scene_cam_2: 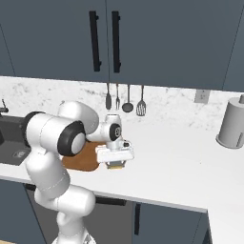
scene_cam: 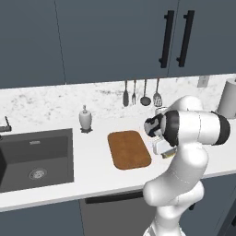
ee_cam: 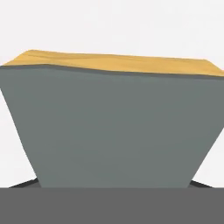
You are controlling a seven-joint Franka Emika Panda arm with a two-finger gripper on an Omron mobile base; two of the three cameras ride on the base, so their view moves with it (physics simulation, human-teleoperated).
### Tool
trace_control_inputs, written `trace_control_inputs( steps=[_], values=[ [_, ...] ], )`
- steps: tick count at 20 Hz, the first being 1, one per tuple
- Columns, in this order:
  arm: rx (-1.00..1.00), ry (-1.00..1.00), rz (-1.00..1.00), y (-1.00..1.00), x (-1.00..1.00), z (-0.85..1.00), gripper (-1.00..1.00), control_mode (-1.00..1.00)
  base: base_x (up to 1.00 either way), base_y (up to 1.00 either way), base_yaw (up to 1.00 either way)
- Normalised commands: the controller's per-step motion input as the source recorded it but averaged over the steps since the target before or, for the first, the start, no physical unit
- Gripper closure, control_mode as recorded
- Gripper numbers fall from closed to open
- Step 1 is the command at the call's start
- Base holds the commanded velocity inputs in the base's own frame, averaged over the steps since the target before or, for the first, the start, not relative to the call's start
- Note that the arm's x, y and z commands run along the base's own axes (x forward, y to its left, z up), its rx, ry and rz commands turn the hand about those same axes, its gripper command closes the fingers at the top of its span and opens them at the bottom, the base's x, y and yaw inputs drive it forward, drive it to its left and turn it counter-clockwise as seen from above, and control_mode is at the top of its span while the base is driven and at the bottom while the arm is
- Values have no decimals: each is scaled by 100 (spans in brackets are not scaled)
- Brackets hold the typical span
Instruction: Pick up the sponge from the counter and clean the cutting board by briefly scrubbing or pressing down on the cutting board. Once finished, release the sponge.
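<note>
The sponge (ee_cam: 118, 127) looms close in the hand view, a broad dark grey face with a yellow strip along its top. My gripper (ee_cam: 116, 186) holds it, with dark fingertips (ee_cam: 26, 184) showing at both lower corners. From the base cameras, the gripper (scene_cam: 167, 154) (scene_cam_2: 116, 163) sits low over the white counter (scene_cam: 92, 179) (scene_cam_2: 181, 167). The sponge (scene_cam: 170, 155) (scene_cam_2: 116, 166) peeks out yellowish under the hand. The brown cutting board (scene_cam: 129, 150) (scene_cam_2: 76, 162) lies flat just left of the gripper, partly hidden by the arm in the right base view.
The dark sink (scene_cam: 37, 159) (scene_cam_2: 9, 138) is set into the counter left of the board. A white soap dispenser (scene_cam: 85, 119) stands just right of the sink, by its back corner. Utensils (scene_cam: 140, 94) (scene_cam_2: 126, 100) hang on the back wall. A paper towel roll (scene_cam: 228, 99) (scene_cam_2: 232, 124) stands far right.
</note>
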Motion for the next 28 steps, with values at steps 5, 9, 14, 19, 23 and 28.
trace_control_inputs(
  steps=[5,9,14,19,23,28],
  values=[
    [8,-18,-1,-32,80,23,-100,-100,0,0,0],
    [3,-18,0,-1,12,11,-100,-100,0,0,0],
    [1,-11,0,0,-12,4,-100,-100,0,0,0],
    [6,-14,0,0,-44,32,-100,-100,0,0,0],
    [9,-28,0,8,-73,68,-100,-100,0,0,0],
    [9,-54,0,13,-100,99,-100,-100,0,0,0]
  ],
)
